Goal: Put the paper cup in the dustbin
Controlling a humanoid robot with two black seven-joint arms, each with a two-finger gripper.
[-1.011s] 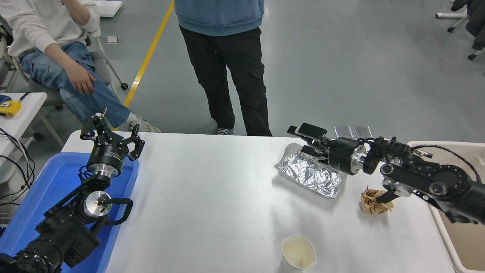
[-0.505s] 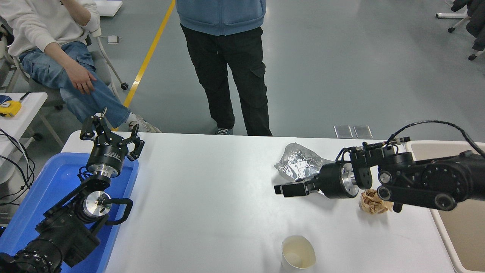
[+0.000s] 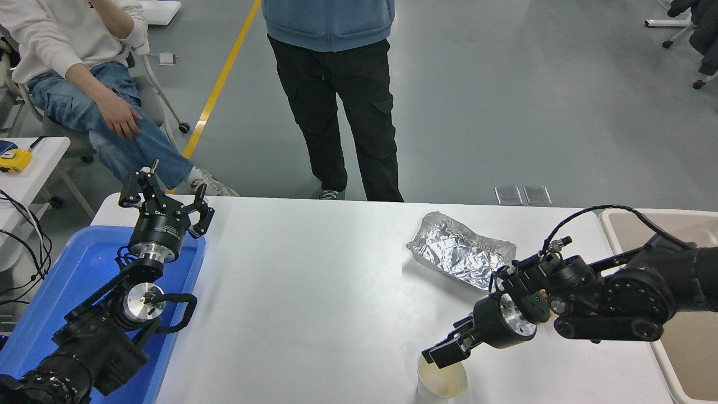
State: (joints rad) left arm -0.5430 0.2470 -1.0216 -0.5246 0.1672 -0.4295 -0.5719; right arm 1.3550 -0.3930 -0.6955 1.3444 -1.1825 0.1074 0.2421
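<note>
While parked at the lower left of the frame over the blue plastic tray (image 3: pixel 84 269), staying put with the left gripper (image 3: pixel 165 196) spread open and empty. Having swung down from mid-right beside the crinkled silver foil tray (image 3: pixel 460 252) toward the bottom centre, now hovering with the right gripper (image 3: pixel 443 353) at the upper rim of the paper cup (image 3: pixel 441 381). Fingers looking close together and overlapping the rim; cannot tell whether gripping the cup or merely above it. Standing upright at the bottom edge of the white table (image 3: pixel 314 292), unmoved from half a second ago. Lying uncovered again, the whole foil tray showing. Hiding the crumpled brown paper ball behind the right wrist now. Sitting at the right edge, the beige dustbin (image 3: pixel 617 235), well apart from the cup.
</note>
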